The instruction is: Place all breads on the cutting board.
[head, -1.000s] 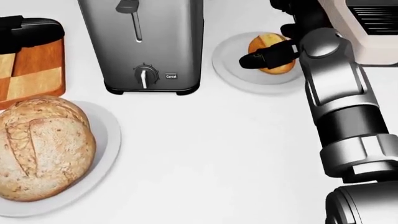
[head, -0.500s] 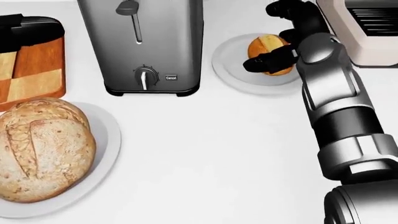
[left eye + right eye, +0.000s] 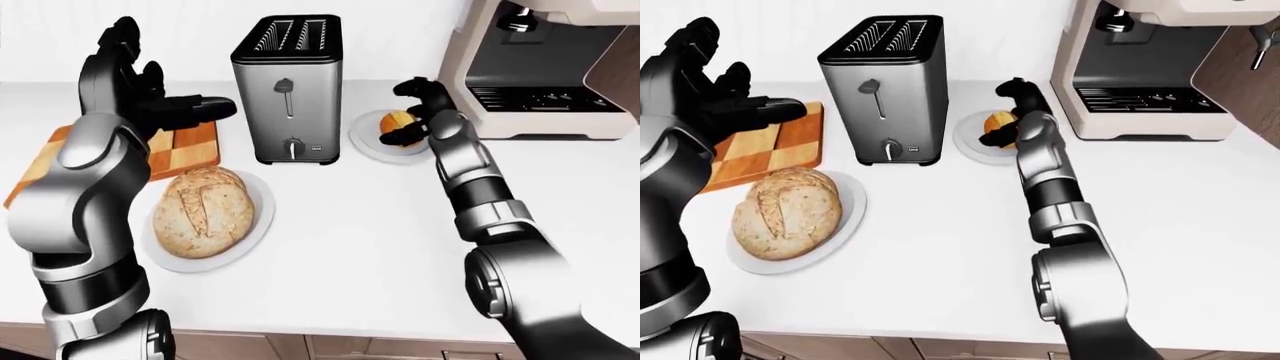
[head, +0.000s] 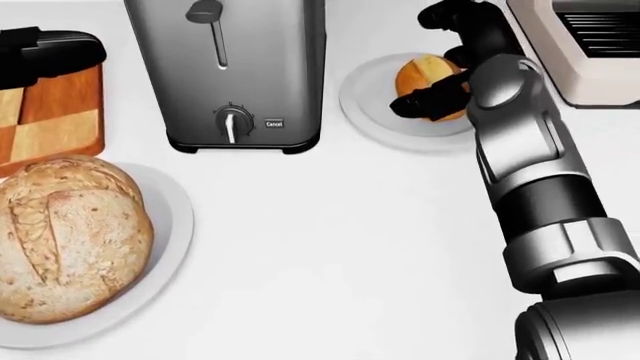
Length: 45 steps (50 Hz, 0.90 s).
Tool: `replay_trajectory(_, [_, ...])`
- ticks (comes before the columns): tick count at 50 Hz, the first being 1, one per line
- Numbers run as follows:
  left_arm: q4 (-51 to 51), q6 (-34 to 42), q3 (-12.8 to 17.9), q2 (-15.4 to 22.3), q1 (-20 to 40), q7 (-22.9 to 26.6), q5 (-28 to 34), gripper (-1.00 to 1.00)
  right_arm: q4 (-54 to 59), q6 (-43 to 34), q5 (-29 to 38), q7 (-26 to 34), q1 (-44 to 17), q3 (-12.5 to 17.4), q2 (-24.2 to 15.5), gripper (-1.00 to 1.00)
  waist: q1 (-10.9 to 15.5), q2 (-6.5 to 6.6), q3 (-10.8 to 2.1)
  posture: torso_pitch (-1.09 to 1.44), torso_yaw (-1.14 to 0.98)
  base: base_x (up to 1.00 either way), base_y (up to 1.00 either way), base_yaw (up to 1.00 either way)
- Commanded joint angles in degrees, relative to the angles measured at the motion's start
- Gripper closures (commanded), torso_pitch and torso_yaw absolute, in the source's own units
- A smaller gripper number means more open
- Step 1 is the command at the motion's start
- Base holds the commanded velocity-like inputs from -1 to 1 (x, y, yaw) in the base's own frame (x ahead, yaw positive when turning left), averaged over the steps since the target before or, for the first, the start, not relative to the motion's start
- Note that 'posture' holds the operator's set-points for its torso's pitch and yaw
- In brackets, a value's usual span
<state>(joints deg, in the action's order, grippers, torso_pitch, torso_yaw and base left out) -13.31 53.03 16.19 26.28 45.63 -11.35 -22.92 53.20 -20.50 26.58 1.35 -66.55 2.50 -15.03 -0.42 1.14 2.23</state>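
Observation:
A small golden bun [image 4: 422, 73] lies on a small white plate [image 4: 362, 101] to the right of the toaster. My right hand [image 4: 412, 64] reaches over it with black fingers [image 4: 425, 103] curled about the bun, not closed on it; the bun rests on its plate. A large round loaf [image 4: 65, 240] sits on a bigger white plate [image 4: 172, 217] at the lower left. The checkered wooden cutting board [image 3: 188, 148] lies left of the toaster and carries no bread. My left hand [image 3: 150, 94] hovers open and empty above the board.
A steel toaster [image 3: 288, 90] stands between the board and the bun's plate. A beige coffee machine [image 3: 540, 67] stands at the right, close to my right hand. The white counter's edge [image 3: 300, 330] runs along the bottom of the left-eye view.
My right hand has shifted slightly left and toward the bottom of the head view, curling further round the bun. The bun, loaf and left hand have not visibly moved.

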Motion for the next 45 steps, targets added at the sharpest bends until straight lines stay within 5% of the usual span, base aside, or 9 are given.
replay_trajectory(1, [-1.5, -1.81, 0.58, 0.83, 1.75, -0.02, 0.03, -1.0, -2.08, 1.14, 0.6, -0.36, -2.34, 0.26, -0.44, -0.33, 0.01, 0.14, -1.72, 0.0, 0.0, 0.0, 0.0, 0.0])
replay_trajectory(22, [-1.88, -1.42, 0.77, 1.05, 1.58, -0.35, -0.46, -1.0, 0.08, 3.05, 4.17, -1.48, -2.43, -0.4, -0.16, -0.2, 0.08, 0.22, -1.88, 0.0, 0.0, 0.0, 0.0, 0.0])
replay_trajectory(27, [-1.72, -1.76, 0.73, 0.92, 1.47, -0.38, -0.46, -1.0, 0.01, 2.89, 6.15, -1.79, -2.58, -0.95, -0.27, 0.43, 0.09, 0.22, -1.85, 0.0, 0.0, 0.0, 0.0, 0.0])
replay_trajectory(31, [-1.25, -2.51, 0.64, 0.82, 1.17, -0.19, -0.3, -1.0, 1.06, 3.52, 7.57, -2.69, -3.11, -0.98, -0.04, 0.64, 0.11, 0.24, -1.84, 0.0, 0.0, 0.0, 0.0, 0.0])
replay_trajectory(33, [-1.29, -2.58, 0.72, 0.85, 1.0, -0.14, -0.28, -1.0, 1.77, 3.82, 7.72, -3.16, -3.81, -0.72, -0.15, 1.0, 0.1, 0.26, -1.88, 0.0, 0.0, 0.0, 0.0, 0.0])
replay_trajectory(39, [-2.05, -1.47, 0.79, 0.82, 1.32, -0.63, -0.67, -1.0, 5.4, 6.04, 10.68, -6.22, -5.37, -1.7, -0.49, 1.0, 0.07, 0.32, -1.83, 0.0, 0.0, 0.0, 0.0, 0.0])
replay_trajectory(45, [-2.28, -2.24, 0.62, 0.36, 0.04, -0.56, -0.49, -1.0, 8.86, 6.38, 9.93, -7.49, -13.78, -0.28, -1.72, 1.0, 0.01, 0.51, -1.71, 0.0, 0.0, 0.0, 0.0, 0.0])
